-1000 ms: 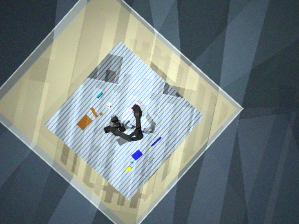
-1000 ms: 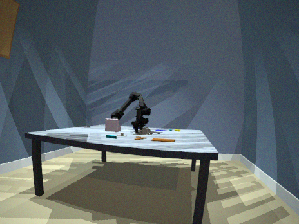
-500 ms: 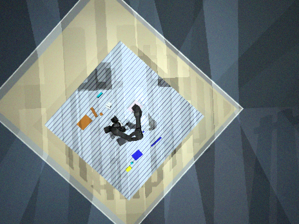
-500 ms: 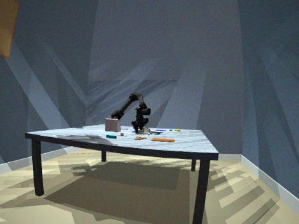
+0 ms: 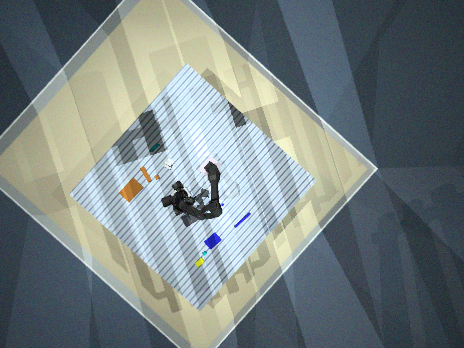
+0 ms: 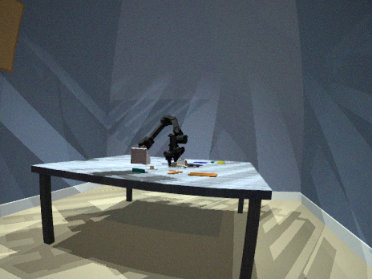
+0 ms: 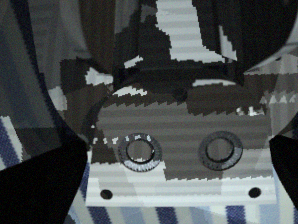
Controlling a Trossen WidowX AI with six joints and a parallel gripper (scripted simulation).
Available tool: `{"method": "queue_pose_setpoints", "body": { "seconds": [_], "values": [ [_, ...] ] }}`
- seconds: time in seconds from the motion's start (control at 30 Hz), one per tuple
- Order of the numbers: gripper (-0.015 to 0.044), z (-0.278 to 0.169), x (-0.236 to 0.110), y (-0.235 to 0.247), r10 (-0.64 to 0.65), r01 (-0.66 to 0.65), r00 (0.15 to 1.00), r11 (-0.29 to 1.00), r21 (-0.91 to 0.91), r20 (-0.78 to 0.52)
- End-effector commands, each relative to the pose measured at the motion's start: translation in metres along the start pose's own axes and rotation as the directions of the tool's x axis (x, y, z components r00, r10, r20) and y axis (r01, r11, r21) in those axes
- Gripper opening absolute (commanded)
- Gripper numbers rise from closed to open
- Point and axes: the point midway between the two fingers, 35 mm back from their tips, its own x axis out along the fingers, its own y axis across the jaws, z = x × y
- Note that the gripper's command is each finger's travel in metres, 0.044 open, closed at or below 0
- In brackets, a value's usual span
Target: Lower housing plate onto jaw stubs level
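The housing plate (image 7: 180, 150) is pale grey, with two dark round rings and two small dark holes near its lower edge in the wrist view. It looks flat from above. A pale piece (image 6: 181, 162) shows low over the table beside the fingers in the exterior view, too small to make out. My gripper (image 7: 176, 147) (image 6: 171, 163) is open, with one black finger at each side edge of the plate and a narrow gap or none there. The jaw stubs and pins under the plate are hidden, so I cannot tell whether the plate sits fully down.
An orange plate (image 5: 131, 190) (image 6: 203, 175), an orange bar (image 5: 145, 174), a teal block (image 5: 155, 148) (image 6: 139, 171) and a small white piece (image 5: 169, 164) lie on one side of the arm. A blue block (image 5: 212, 240), a blue bar (image 5: 242, 220) and a yellow block (image 5: 200, 262) lie on the other.
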Motion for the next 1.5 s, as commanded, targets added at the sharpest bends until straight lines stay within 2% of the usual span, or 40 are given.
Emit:
{"method": "queue_pose_setpoints", "body": {
  "seconds": [0.0,0.27,0.37,0.57,0.73,1.0,1.47],
  "values": [
    [0.044,0.0,0.0,0.0,0.0,0.0,1.0,1.0,0.0,0.0],
    [0.044,0.0,-0.002,0.0,0.0,0.0,1.0,1.0,0.0,0.0],
    [0.044,0.002,-0.019,-0.001,-0.002,0.002,1.0,1.0,0.002,0.001],
    [0.044,-0.003,-0.075,0.001,0.004,-0.004,1.0,1.0,0.004,-0.001],
    [0.044,-0.001,-0.069,-0.001,0.004,-0.004,1.0,1.0,0.01,0.009],
    [0.044,-0.056,-0.125,-0.012,-0.002,0.002,1.0,1.0,0.009,-0.002],
    [0.044,-0.057,-0.126,-0.012,-0.001,0.002,1.0,1.0,0.008,-0.003]
  ]
}}
